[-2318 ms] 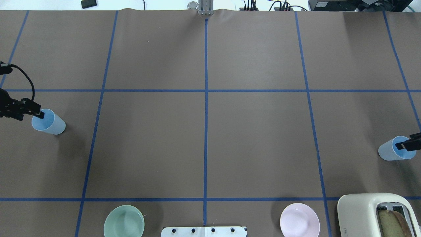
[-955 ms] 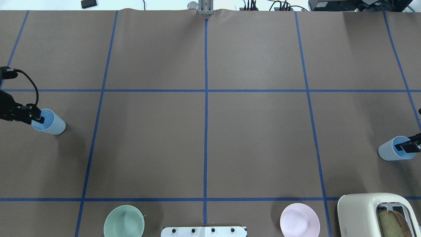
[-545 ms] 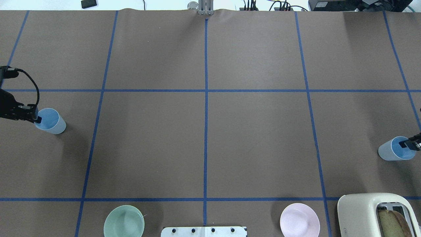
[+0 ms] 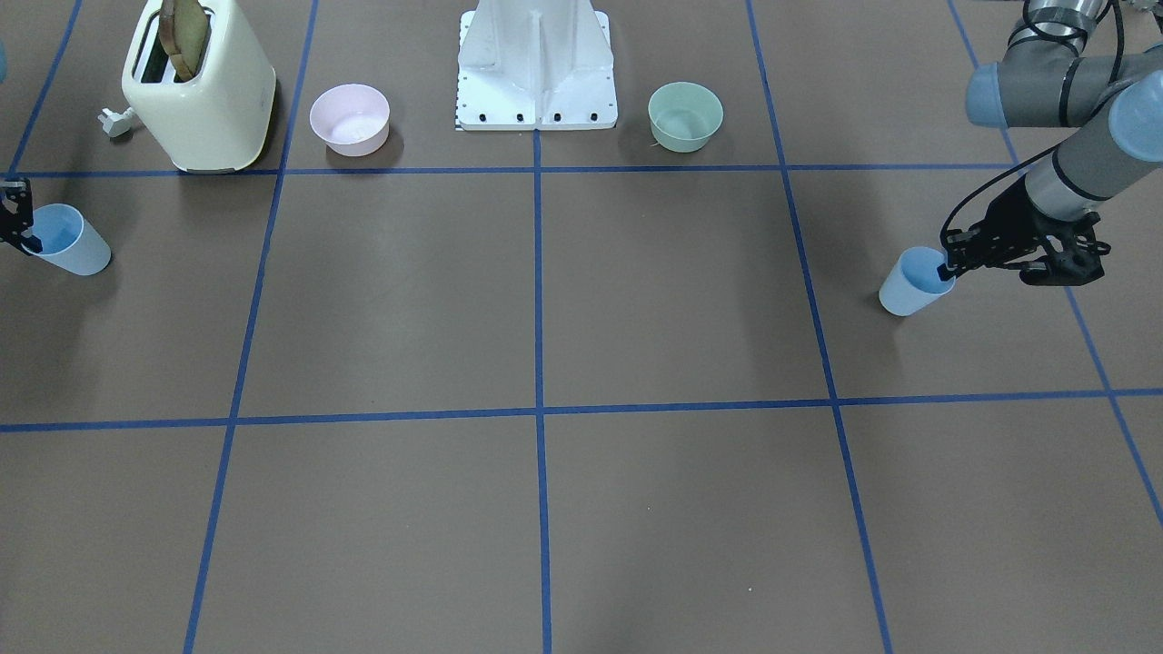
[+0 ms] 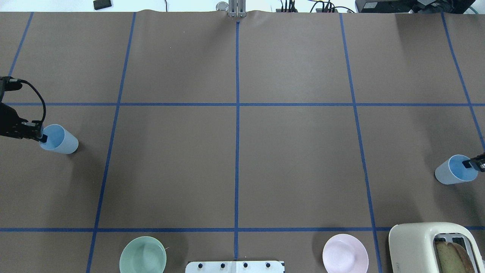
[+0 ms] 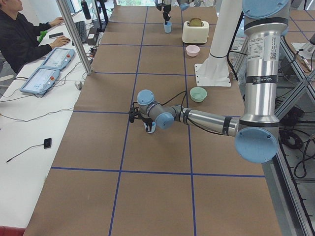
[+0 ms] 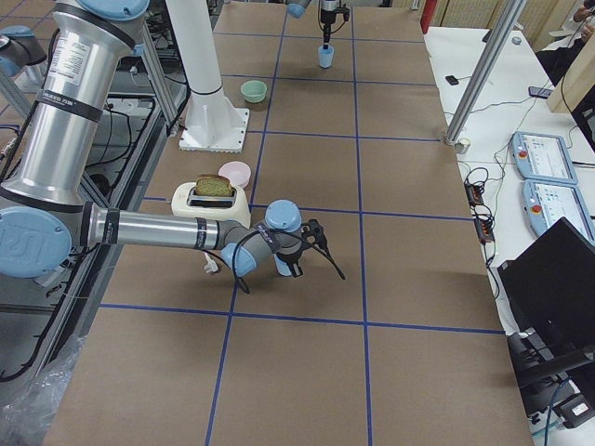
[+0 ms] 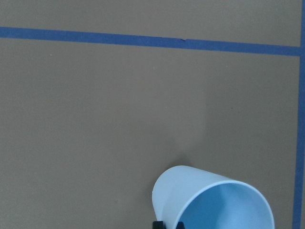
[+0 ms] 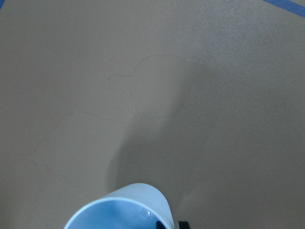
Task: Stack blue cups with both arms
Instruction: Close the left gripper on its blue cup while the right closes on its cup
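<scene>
Two pale-blue cups stand at opposite ends of the table. The left cup (image 5: 60, 139) (image 4: 911, 284) leans slightly. My left gripper (image 5: 42, 137) (image 4: 950, 264) is shut on its rim, one finger inside and one outside; the left wrist view shows the cup (image 8: 200, 195) just above the fingertips (image 8: 164, 224). The right cup (image 5: 452, 170) (image 4: 71, 241) is held the same way by my right gripper (image 5: 469, 163) (image 4: 27, 240), shut on its rim; it also shows in the right wrist view (image 9: 119, 210). Both cups stay low over the table.
A mint-green bowl (image 5: 143, 259), a pink bowl (image 5: 345, 258) and a cream toaster (image 5: 432, 246) with bread in it stand along the robot's side, around the white base (image 5: 235, 266). Blue tape lines grid the brown table. An operator (image 6: 19, 34) sits beyond the far edge.
Both grippers shut on the rims of the cups. The left cup shifted slightly right and the right cup slightly up and left.
</scene>
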`<action>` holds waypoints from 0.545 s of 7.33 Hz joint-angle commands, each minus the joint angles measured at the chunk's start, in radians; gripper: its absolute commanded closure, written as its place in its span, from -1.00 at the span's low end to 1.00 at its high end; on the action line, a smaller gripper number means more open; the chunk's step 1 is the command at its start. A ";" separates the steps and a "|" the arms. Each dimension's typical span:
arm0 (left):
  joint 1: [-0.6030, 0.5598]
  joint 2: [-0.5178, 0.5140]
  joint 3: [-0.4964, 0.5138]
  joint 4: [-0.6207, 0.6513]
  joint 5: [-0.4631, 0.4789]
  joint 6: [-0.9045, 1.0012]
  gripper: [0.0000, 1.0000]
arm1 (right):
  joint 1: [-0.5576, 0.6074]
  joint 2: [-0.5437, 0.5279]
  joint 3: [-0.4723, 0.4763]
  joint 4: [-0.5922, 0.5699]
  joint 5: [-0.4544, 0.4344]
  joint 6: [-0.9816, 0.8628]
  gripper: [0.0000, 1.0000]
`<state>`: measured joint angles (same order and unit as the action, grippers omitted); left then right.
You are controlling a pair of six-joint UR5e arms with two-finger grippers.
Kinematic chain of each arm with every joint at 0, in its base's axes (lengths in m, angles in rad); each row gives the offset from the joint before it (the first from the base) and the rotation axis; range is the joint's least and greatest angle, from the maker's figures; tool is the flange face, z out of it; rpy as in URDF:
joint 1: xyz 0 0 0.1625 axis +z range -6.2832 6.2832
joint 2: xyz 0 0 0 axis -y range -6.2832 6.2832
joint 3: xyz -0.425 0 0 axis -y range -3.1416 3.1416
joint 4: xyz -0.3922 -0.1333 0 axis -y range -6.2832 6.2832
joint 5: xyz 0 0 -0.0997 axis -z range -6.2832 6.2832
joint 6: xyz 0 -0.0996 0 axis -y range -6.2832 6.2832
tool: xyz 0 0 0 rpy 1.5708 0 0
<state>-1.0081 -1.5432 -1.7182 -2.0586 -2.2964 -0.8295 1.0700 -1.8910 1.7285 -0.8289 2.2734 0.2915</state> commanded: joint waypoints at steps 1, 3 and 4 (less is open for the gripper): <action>-0.003 0.000 -0.021 0.002 0.000 -0.005 1.00 | 0.004 0.001 0.002 -0.001 0.000 0.000 1.00; -0.003 -0.002 -0.056 0.012 -0.009 -0.013 1.00 | 0.014 0.001 0.002 -0.001 0.000 0.000 1.00; -0.003 -0.020 -0.069 0.021 -0.009 -0.055 1.00 | 0.021 0.003 0.003 -0.001 0.000 0.000 1.00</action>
<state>-1.0108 -1.5485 -1.7682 -2.0478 -2.3044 -0.8496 1.0835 -1.8894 1.7307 -0.8298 2.2734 0.2914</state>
